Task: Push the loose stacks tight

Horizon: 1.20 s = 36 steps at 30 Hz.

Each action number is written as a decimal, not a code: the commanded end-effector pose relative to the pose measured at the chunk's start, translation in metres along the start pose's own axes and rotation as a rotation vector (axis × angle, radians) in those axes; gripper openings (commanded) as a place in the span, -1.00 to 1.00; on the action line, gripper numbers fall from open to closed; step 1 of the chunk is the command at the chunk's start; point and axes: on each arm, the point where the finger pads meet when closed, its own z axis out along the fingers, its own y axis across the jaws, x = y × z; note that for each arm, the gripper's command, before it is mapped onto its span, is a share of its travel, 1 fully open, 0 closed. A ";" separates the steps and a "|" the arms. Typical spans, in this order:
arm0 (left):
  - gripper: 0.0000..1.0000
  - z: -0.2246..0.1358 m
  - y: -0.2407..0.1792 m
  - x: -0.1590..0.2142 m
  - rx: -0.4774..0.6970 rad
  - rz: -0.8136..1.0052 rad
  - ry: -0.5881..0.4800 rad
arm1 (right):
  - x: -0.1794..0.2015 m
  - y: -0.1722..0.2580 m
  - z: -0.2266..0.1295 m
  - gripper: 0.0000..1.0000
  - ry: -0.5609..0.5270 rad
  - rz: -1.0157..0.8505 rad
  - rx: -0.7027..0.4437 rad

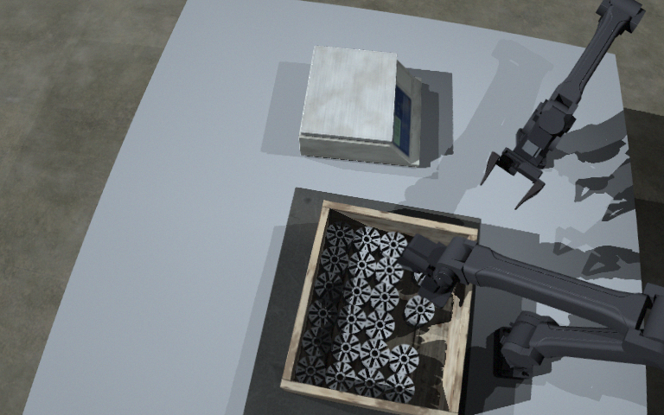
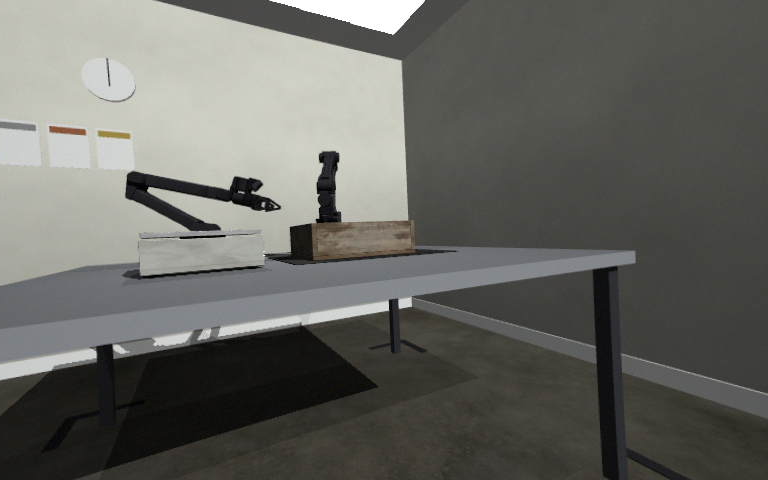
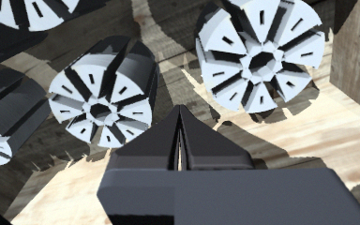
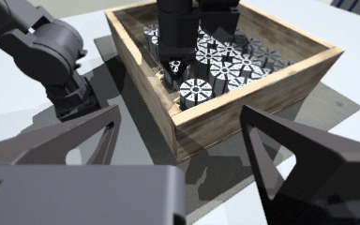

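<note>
The wooden crate [image 1: 304,303] [image 2: 364,237] [image 4: 216,124] holds upright slotted round stacks in rows. In the front row, one stack [image 1: 419,309] [image 3: 99,112] stands apart from the row behind. Another stack [image 3: 262,61] [image 4: 196,89] stands nearer the crate corner, mostly hidden in the top view. Two more stacks [image 1: 404,359] [image 1: 399,386] stand close together at the row's other end, with a gap before the first. My left gripper [image 3: 179,112] is shut and empty, its tips low in the crate between the two separate stacks, on their wall side. My right gripper [image 1: 499,196] [image 4: 180,111] is open and empty, outside the crate.
The crate stands on a dark mat [image 1: 269,328]. A scale [image 1: 351,95] [image 2: 201,255] stands beyond the crate, on the right arm's side. The left arm reaches over the crate's side wall [image 1: 459,349]. The crate walls stand higher than the stacks.
</note>
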 end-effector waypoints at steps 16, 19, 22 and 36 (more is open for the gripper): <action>-1.00 0.013 0.017 -0.014 -0.003 0.009 -0.032 | 0.021 -0.001 0.009 1.00 -0.010 -0.015 -0.008; -1.00 0.013 0.021 -0.014 -0.003 0.009 -0.032 | 0.003 -0.001 0.009 1.00 -0.040 -0.014 -0.007; -1.00 0.005 0.025 -0.025 -0.006 0.009 -0.055 | 0.000 -0.001 0.008 1.00 -0.049 -0.013 -0.007; -1.00 0.005 0.046 -0.024 -0.009 0.008 -0.054 | 0.000 -0.001 0.008 1.00 -0.049 -0.013 -0.007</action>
